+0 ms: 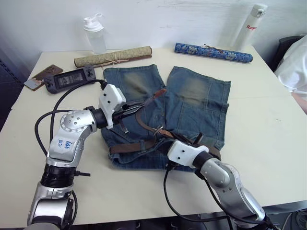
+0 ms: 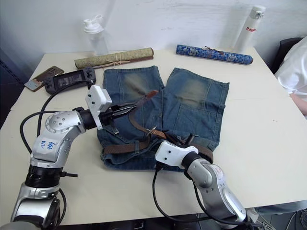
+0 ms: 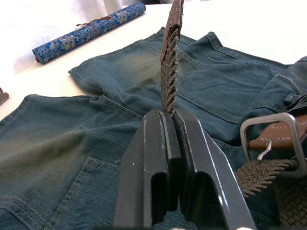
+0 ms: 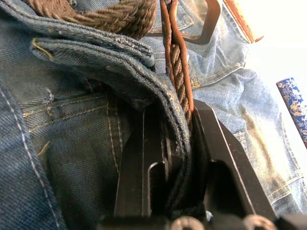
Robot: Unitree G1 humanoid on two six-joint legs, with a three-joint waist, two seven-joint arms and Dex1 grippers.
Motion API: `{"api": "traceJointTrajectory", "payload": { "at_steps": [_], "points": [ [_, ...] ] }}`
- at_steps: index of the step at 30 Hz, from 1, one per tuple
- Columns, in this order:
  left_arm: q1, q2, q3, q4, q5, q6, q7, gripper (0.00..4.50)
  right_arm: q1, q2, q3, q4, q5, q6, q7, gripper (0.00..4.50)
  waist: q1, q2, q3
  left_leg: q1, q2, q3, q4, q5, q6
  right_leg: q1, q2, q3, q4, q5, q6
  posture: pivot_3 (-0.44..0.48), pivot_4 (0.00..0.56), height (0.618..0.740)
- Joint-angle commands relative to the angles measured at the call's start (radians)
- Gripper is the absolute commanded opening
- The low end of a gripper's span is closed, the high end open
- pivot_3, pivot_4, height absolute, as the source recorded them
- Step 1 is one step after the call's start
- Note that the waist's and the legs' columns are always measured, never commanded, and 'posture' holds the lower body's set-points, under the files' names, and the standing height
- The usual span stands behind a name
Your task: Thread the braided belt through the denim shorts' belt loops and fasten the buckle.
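Observation:
The denim shorts [image 1: 192, 105] lie flat mid-table with the waistband toward me. The braided belt [image 1: 129, 147] runs along that waistband, then loops up across the left leg to its tan tip [image 1: 160, 92]. My left gripper [image 3: 169, 115] is shut on the woven strap just below the tip, holding it a little above the denim. The silver buckle [image 3: 276, 139] lies on the shorts beside it. At the waistband's near edge, my right gripper [image 4: 175, 108] is shut on a fold of waistband with the belt strap pressed alongside. I cannot pick out individual belt loops.
At the back lie a beige rolled cloth [image 1: 112, 57] and a blue patterned tube [image 1: 213, 52], with a clear bottle [image 1: 95, 33] and a white bottle [image 1: 249, 26]. A game controller [image 1: 69, 79] and phone [image 1: 43, 75] sit far left. A person's white sleeve [image 1: 297, 62] shows at the right.

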Motion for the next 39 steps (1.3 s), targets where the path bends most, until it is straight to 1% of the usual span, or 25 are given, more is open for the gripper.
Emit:
{"api": "traceJointTrajectory", "payload": {
  "at_steps": [1,5,11,16,26,39],
  "points": [
    [0.047,0.066,-0.042,-0.011,0.071,-0.046,-0.032,0.00,-0.008,0.008,-0.026,-0.025,-0.018,-0.031,-0.009,0.01,-0.003,0.000,0.000,0.000,0.000,0.001,0.000,0.000,0.000,-0.001,0.000,0.001,0.000,0.000,0.000,0.000,0.150,0.717],
    [0.083,0.144,-0.107,0.010,0.169,-0.108,-0.064,0.00,-0.030,0.014,-0.025,-0.011,-0.024,-0.034,-0.002,0.01,-0.001,0.000,0.000,0.000,0.002,0.001,0.000,-0.001,-0.001,-0.001,0.002,0.002,0.000,0.000,-0.001,0.000,0.150,0.717],
    [0.089,0.143,-0.112,0.013,0.171,-0.128,-0.074,0.00,-0.061,0.009,-0.020,0.009,-0.033,-0.060,0.015,0.01,-0.001,0.000,0.000,0.000,0.002,0.001,0.000,-0.001,-0.001,-0.001,0.002,0.002,0.001,0.000,-0.001,0.000,0.150,0.717],
    [0.082,0.123,-0.093,0.008,0.155,-0.136,-0.065,0.00,-0.074,0.009,-0.014,0.022,-0.036,-0.078,0.036,0.01,-0.001,0.000,0.000,0.000,0.002,0.001,0.000,-0.001,-0.001,-0.001,0.002,0.002,0.001,0.000,-0.001,0.000,0.150,0.717],
    [0.063,0.144,-0.107,-0.016,0.167,-0.185,-0.112,0.00,-0.099,0.012,-0.025,0.053,-0.036,-0.091,0.059,0.01,-0.001,0.000,0.000,0.000,0.002,0.002,0.001,-0.001,-0.001,-0.002,0.002,0.002,0.006,0.000,-0.001,0.000,0.150,0.717],
    [0.070,0.179,-0.067,-0.003,0.168,-0.206,-0.122,0.00,-0.100,0.020,-0.039,0.065,-0.029,-0.082,0.075,0.01,-0.001,0.000,0.000,0.000,0.002,0.002,0.001,-0.001,-0.001,-0.002,0.002,0.002,0.007,0.000,-0.001,0.000,0.150,0.717]
  ]
}}
